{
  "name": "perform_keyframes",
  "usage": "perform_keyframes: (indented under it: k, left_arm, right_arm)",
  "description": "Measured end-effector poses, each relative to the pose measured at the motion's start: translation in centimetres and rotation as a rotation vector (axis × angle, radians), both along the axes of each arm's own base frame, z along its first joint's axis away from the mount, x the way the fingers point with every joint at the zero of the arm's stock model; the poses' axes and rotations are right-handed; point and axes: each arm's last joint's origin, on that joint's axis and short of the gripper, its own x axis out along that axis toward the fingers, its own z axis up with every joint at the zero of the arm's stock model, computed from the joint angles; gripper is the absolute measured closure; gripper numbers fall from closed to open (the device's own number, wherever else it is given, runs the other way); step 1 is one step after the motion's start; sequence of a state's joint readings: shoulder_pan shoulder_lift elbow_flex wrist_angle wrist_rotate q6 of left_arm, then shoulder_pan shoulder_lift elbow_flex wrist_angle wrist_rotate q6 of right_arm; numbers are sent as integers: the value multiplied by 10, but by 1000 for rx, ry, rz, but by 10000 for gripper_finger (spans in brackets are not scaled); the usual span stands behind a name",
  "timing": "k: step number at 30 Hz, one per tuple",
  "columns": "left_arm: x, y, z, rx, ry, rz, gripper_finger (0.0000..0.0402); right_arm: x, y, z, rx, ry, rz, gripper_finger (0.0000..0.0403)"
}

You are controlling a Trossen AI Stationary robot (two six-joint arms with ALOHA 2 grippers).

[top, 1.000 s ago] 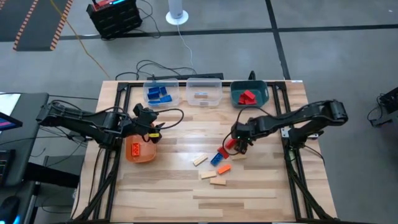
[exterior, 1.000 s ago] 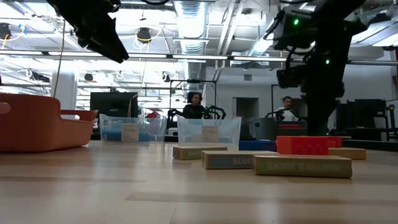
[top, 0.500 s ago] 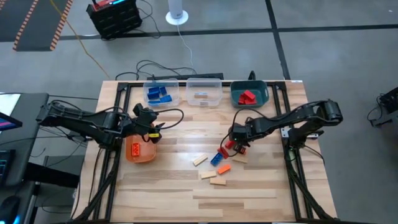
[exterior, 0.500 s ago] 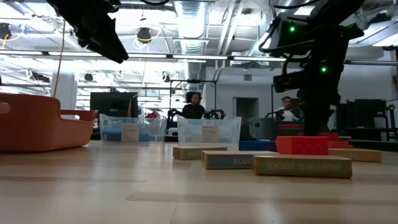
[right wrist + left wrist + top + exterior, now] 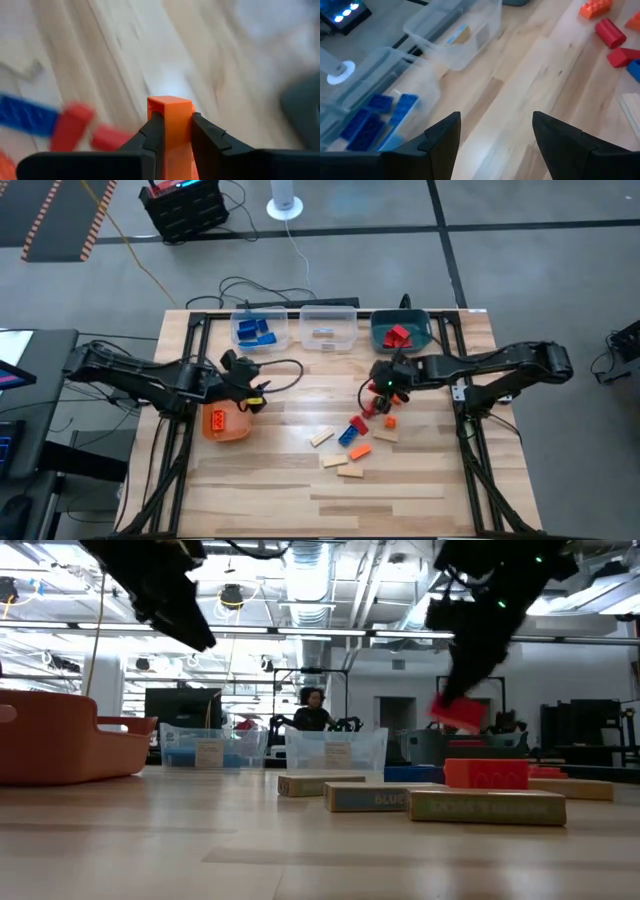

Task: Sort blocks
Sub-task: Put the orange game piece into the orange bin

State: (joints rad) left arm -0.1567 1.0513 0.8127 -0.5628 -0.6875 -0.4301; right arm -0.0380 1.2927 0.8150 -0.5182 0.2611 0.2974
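Above the table (image 5: 280,405), orange block (image 5: 458,712) hangs tilted.

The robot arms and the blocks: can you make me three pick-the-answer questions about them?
1. Where is the orange bin? A by the left gripper B beside the teal bin C on the floor
2. What colour are the blocks in the teal bin? A blue B red C tan
3. What is the right gripper doing? A hanging open B gripping a block C resting in a bin

A: the high view shows the bin under that arm. B: red pieces lie inside. B: its fingers pinch the block.
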Motion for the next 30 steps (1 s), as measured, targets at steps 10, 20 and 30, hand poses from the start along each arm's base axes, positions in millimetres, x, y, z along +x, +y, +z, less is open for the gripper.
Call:
perform_keyframes:
  k: [10, 20, 30]
  left_arm:
    - [74, -21, -30, 122, -75, -237, 162]
    - [106, -8, -24, 110, -329, -386, 162]
    - [113, -4, -14, 116, -465, -505, 162]
  right_arm:
    - [42, -1, 33, -186, -488, 178, 303]
    - [50, 28, 59, -284, -742, 351, 302]
    - [54, 39, 72, -364, -896, 394, 302]
